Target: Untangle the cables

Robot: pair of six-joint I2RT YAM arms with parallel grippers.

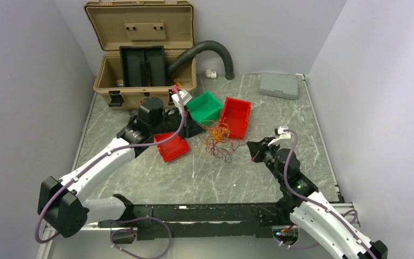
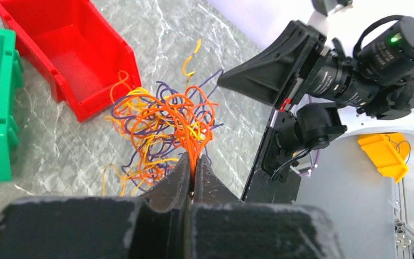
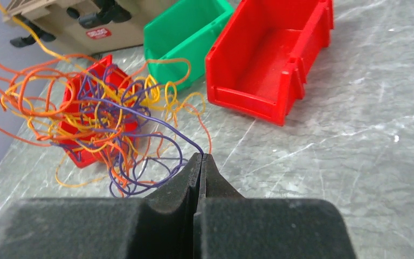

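Both pincers are pressed together right now. The right gripper (image 3: 201, 159) is pinching what looks like 1 purple strand right at its tips. The left gripper (image 2: 193, 164) is clamped on a small bunch of orange strands.

The cables (image 1: 219, 139) are 1 loose wad hanging over mid-table. In the top view the left gripper is at the wad's 9 o'clock and the right one at about 4 o'clock.

Stuff I'd worry about from here:

- That purple strand is thin and only held by the very tips, so a quick pull probably lets it slide out.
- The left side holds several strands at once. Pulling the 2 grippers apart could cinch the knot tighter instead of freeing the purple one.
- If neither grip slips, the whole wad may just swing along with the grippers.
- Some loops hang just beside the big red bin (image 1: 236, 116) at 1 o'clock. The small red bin (image 1: 171, 147) is close at 8 o'clock and the green bin (image 1: 205, 106) at 11 o'clock. A loop catching a rim could tug a bin along.
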